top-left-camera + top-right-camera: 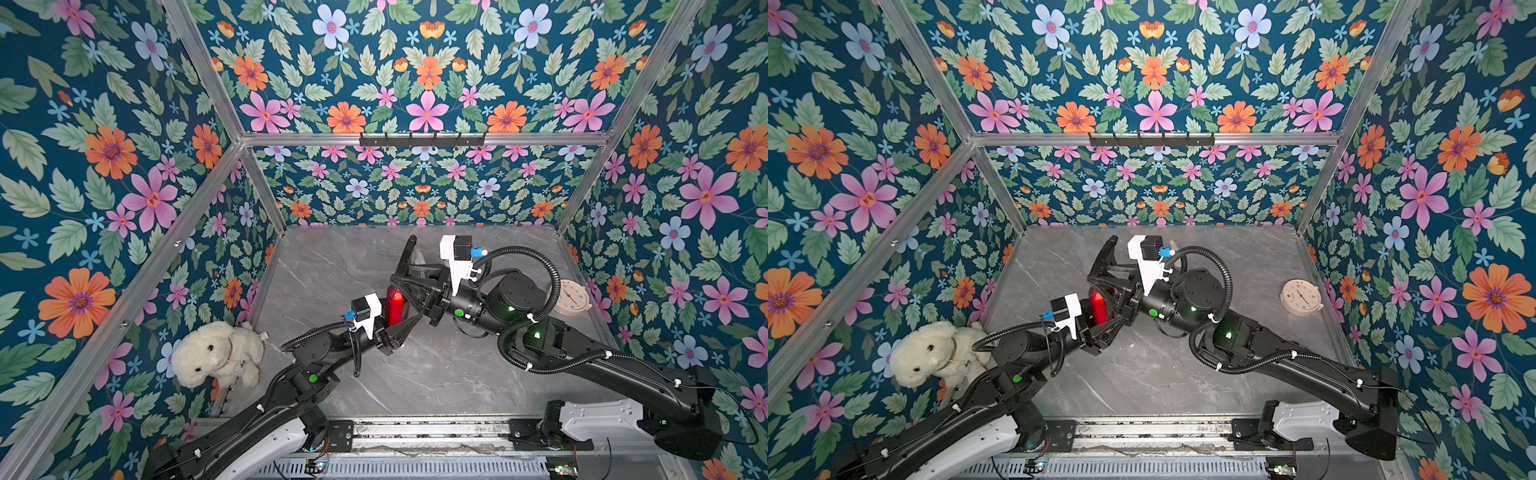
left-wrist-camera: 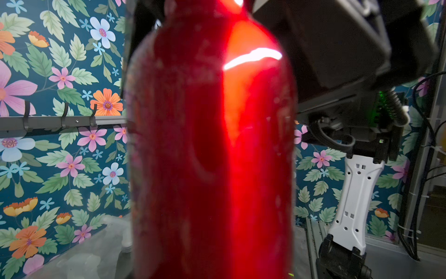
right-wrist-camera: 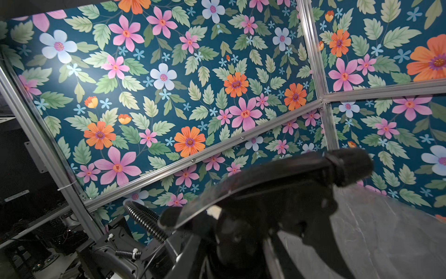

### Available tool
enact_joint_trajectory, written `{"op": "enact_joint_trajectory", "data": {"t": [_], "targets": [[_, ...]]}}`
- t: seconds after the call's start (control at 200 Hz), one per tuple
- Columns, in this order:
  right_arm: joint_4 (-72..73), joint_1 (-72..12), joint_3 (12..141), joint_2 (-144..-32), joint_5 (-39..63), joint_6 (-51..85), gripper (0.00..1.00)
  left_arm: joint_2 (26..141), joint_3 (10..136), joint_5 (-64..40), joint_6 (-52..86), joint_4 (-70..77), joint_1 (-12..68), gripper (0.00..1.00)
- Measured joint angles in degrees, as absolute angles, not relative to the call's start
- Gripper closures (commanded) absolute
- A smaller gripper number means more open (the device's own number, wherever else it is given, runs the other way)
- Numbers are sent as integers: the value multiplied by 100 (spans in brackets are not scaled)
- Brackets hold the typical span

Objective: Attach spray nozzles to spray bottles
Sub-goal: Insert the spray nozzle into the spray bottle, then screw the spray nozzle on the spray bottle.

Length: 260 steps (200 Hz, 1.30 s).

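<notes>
Shiny red cylindrical metal bottle point(image 2: 212, 145): fills the left wrist view, clamped low on its body by the left pincer point(image 1: 392, 330), whose jaws are pressed onto it. It sits between the two arms over the middle of the grey marbled surface point(image 1: 415, 374). Small black plastic trigger spray nozzle point(image 3: 277, 193): close before the right wrist camera, at the bottle's top end. Right pincer point(image 1: 405, 282): around that nozzle, but whether it pinches or stands free cannot be told. Step in hand, by judgement: fitting the black nozzle to the red bottle's neck. The next move likely calls for a steady hold below and a turn of the collar above, axes aligned. The top views hide the nozzle under the right wrist, and only they show the cream plush dog point(image 1: 216, 353) and the round cream clock point(image 1: 571, 297). The left wrist view shows pale translucent shapes point(image 2: 84, 256) on the surface, too blurred to name.
</notes>
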<state>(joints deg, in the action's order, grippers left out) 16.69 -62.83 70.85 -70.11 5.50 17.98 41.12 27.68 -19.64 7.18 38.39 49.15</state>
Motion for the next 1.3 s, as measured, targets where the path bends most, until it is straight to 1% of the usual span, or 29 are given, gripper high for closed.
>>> {"op": "enact_joint_trajectory", "data": {"t": [0.115, 0.35, 0.54, 0.655, 0.87, 1.03, 1.2, 1.3], "targets": [[1417, -6302, 7181, -7000, 537, 1640, 62, 4088, 2781, -1927, 567, 3717, 4915, 100], [904, -6375, 7452, -7083, 399, 1291, 61, 4064, 2823, -1800, 377, 3673, 4915, 100], [499, -6565, 7719, -7148, 156, 972, 55, 4027, 2823, -1747, 204, 3645, 4915, 100], [357, -6626, 7795, -7164, 75, 840, 50, 4023, 2823, -1704, 134, 3638, 4915, 100], [-47, -6777, 8062, -7279, -311, 576, 48, 3990, 2823, -1638, 110, 3640, 4915, 100], [-384, -7037, 8359, -7441, -740, 261, 47, 3962, 2823, -1636, 93, 3658, 4917, 100], [-565, -7107, 8407, -7419, -921, 84, 43, 3948, 2823, -1640, 47, 3662, 4917, 100], [-655, -7113, 8377, -7343, -963, 40, 39, 3933, 2823, -1640, 21, 3662, 4917, 100]]}}
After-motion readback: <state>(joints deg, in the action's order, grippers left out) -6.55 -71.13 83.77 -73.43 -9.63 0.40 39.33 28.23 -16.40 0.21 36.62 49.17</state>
